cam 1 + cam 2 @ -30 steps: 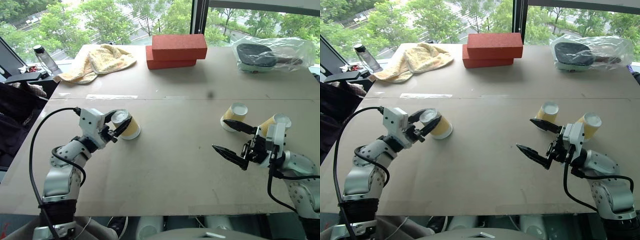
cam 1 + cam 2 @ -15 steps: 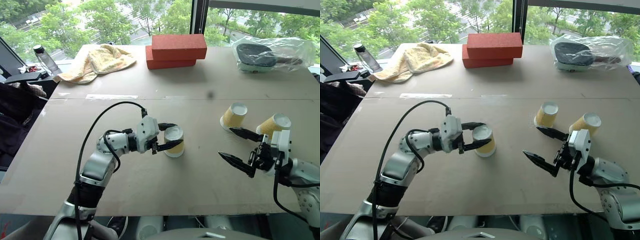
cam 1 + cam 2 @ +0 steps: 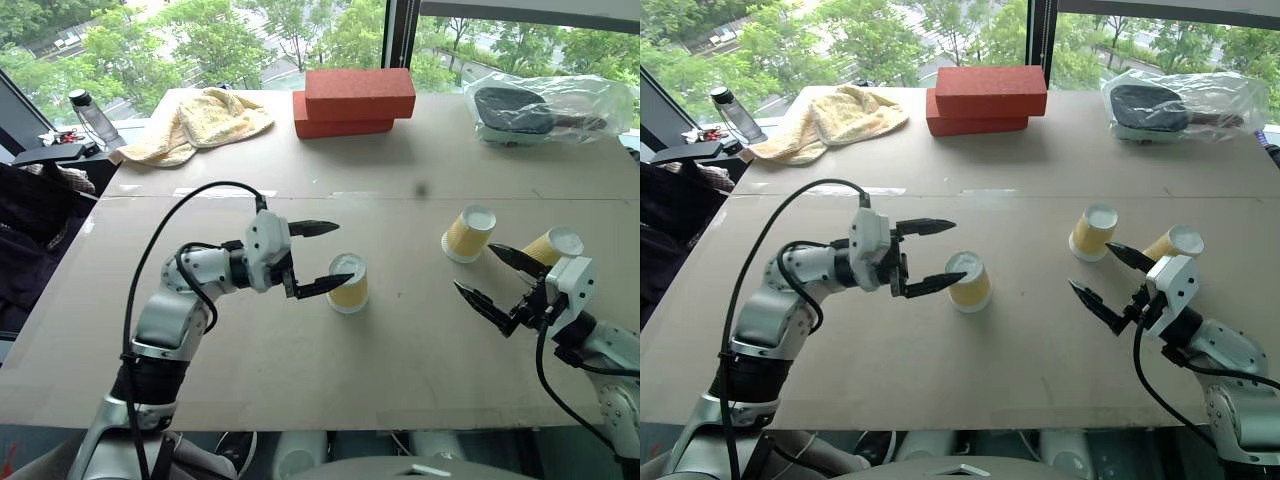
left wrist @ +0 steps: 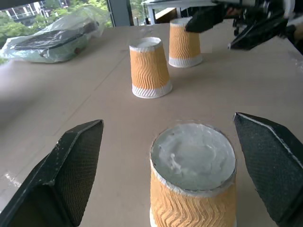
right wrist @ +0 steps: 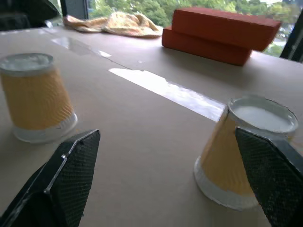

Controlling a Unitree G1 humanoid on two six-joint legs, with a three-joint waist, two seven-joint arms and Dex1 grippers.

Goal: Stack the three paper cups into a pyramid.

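My left end effector (image 3: 326, 257) stands open near the middle ribbed yellow-tan paper cup (image 3: 348, 283) on the desk (image 3: 380, 350). My right end effector (image 3: 494, 281), open, could knock its neighbouring cups (image 3: 469, 233) over.

Head pair: the counter (image 3: 420, 340) is seen from above and behind both arms, looking forward and down toward the windows; nearly the same scene is shared by the two eyes, slightly offset sideways.
Left wrist: a low, close view along the left gripper (image 4: 173, 172), its fingers spread wide, across the counter toward the plastic-wrapped bundle (image 4: 52, 40); the nearest cup (image 4: 193, 177) sits just ahead.
Right wrist: a low view along the right gripper (image 5: 173, 177), fingers apart, toward the red bricks (image 5: 220, 33) and yellow towel (image 5: 113, 23).
Overlap: the middle cup (image 3: 348, 283) and the bricks are caught by head and wrist views alike.
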